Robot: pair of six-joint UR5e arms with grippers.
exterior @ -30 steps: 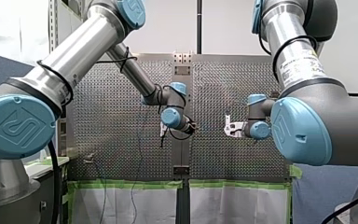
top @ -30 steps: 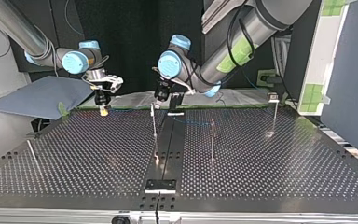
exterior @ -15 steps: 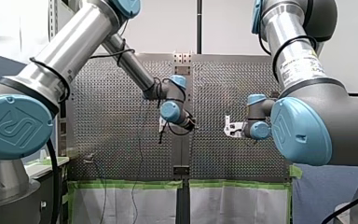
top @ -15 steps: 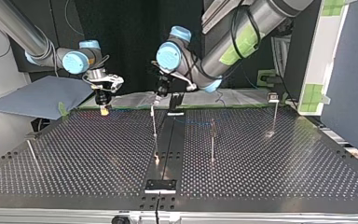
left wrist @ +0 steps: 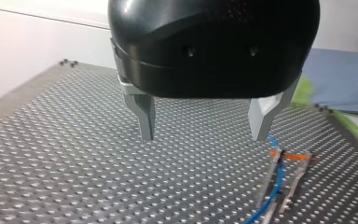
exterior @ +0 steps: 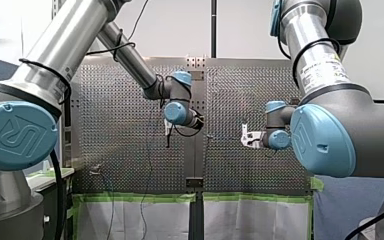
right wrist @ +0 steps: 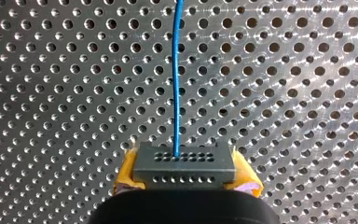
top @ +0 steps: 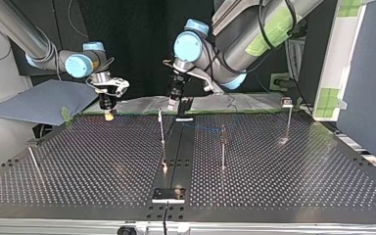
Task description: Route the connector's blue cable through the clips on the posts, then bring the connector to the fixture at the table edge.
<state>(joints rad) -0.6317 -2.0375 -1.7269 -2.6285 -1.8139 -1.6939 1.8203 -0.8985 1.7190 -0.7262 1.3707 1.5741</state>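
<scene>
My left arm comes in high and reaches to about the middle of the top view, wrist bent so its end effector (top: 173, 104) points level at the upright panel. Its metal fingers (left wrist: 145, 122) are spread wide with nothing between them. My right arm stretches in lower, its end effector (top: 108, 114) pointing straight at the panel too, with the yellow pads (right wrist: 127, 173) clamped on the connector (right wrist: 185, 163).

Front cam is sitting behind and above both arms (exterior: 80, 45), looking out at the perforated panel (exterior: 115, 150). Top cam is facing back from across it, up high and looking down, and both are sharing the middle strip (top: 175, 156). Left wrist cam is riding close behind my left gripper (left wrist: 203, 137); right one is staring square-on at the panel, right over the connector (right wrist: 184, 163).
</scene>
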